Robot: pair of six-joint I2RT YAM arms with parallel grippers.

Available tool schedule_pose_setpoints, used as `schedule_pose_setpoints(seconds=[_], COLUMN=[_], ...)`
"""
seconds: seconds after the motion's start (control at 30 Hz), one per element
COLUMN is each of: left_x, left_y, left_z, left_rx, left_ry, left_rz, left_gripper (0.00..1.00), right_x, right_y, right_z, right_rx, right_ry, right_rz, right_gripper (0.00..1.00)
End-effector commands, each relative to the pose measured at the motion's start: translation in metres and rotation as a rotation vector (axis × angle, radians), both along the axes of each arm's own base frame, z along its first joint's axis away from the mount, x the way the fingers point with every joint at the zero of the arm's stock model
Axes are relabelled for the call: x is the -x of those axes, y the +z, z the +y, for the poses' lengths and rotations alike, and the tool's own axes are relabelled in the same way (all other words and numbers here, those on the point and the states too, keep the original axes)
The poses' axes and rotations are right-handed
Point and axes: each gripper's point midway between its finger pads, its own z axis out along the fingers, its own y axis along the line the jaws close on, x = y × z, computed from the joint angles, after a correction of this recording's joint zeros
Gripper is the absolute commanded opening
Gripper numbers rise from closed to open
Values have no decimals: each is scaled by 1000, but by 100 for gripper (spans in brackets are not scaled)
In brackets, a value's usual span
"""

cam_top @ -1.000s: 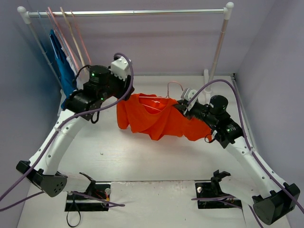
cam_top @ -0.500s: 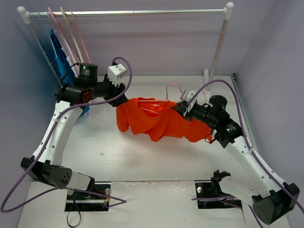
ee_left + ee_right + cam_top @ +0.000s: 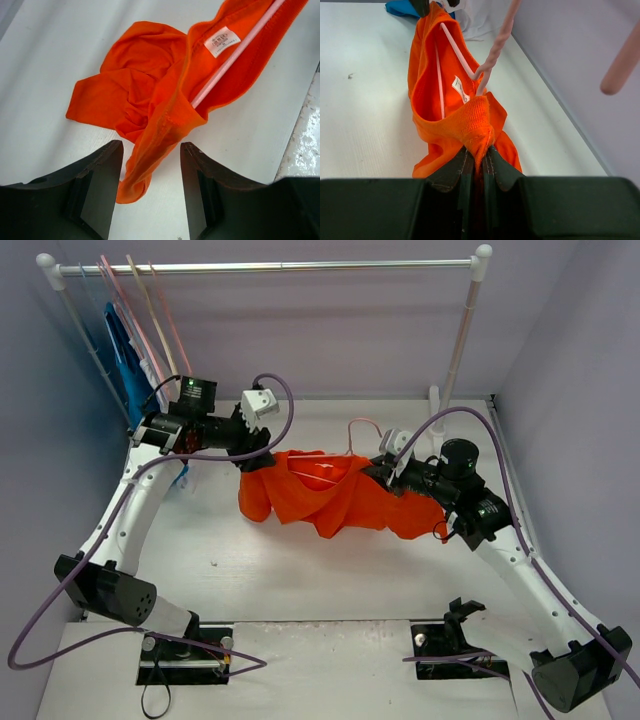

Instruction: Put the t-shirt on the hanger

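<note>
Left arm (image 3: 128, 512) lowered; left gripper (image 3: 151, 148) apart astride t-shirt (image 3: 134, 95), right gripper (image 3: 479, 150) tight on it.

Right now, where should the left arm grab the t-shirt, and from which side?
The seamed fold of the t-shirt just below the hanger tip, probably straight on from the left: that strip runs between the open left fingers, bunched narrow enough to pinch. The right fingers clamp the opposite end.
</note>
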Motion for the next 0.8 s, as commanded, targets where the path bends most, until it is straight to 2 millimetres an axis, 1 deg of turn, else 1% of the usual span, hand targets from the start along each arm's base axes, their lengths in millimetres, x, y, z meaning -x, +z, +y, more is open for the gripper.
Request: schedule_pose_setpoints(seconds=[0.0,0.07,0.23,0.37,0.5,0.53,0.6,0.63,0.73,0.77], left_x=[11,14,15,9,4,5,6,7,12,13], left_y=[5,-1,-5,-9,-7,-5,-4,-3,-1,0], left_z=[-4,-5,-8,-9,-11,-12,-14,-15,-18,-19], left_rx=[25,27,39,44,51,59,68,74,99,106], left_ry=[-82,-90,-109,-96,-91,-100,-108,-114,-135,-140], left_rz=[-19,-1,17,6,-10,-12,-10,-9,0,1], left_gripper=[49,48,47,47,46,45,38,31,23,18], right_x=[-3,-4,-5,-4,-4,-4,-4,-4,-4,-4], right_y=[51,50,54,55,55,56,56,56,58,58], right_z=[4,4,6,9,11,11,11,11,12,12], right_rx=[-63,-61,-64,-64,-63,-64,-64,-64,-64,-64], right_ry=[24,25,37,58,72,72,72,72,77,80], right_rz=[-149,-149,-153,-149,-142,-147,-148,-147,-149,-146], right_gripper=[0,0,0,0,0,0,0,0,0,0])
